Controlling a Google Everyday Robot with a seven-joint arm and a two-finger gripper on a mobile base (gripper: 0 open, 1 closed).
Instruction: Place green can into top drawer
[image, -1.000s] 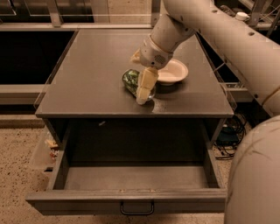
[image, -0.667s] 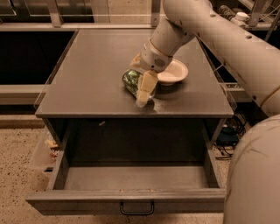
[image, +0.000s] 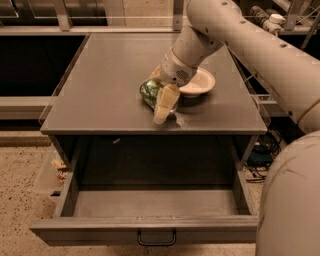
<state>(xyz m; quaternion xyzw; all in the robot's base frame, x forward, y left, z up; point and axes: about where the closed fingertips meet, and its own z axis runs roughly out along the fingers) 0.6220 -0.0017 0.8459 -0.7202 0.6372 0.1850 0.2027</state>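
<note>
The green can (image: 149, 93) rests on the grey tabletop (image: 100, 85), just left of a cream bowl (image: 200, 82). My gripper (image: 164, 102) reaches down from the upper right and sits right at the can, covering its right side. The can's far side is hidden behind the gripper. The top drawer (image: 150, 231) stands pulled wide open below the tabletop's front edge. Its inside is bare and its dark handle (image: 156, 239) shows at the centre of the front panel.
The cream bowl sits close behind the gripper. My arm (image: 260, 45) crosses the right half of the view. Cables and clutter (image: 262, 150) lie on the floor to the right of the cabinet, and small debris (image: 59, 167) lies to its left.
Almost nothing differs. The gripper has moved down a little, the can stays at the same spot on the tabletop, and the drawer stays open.
</note>
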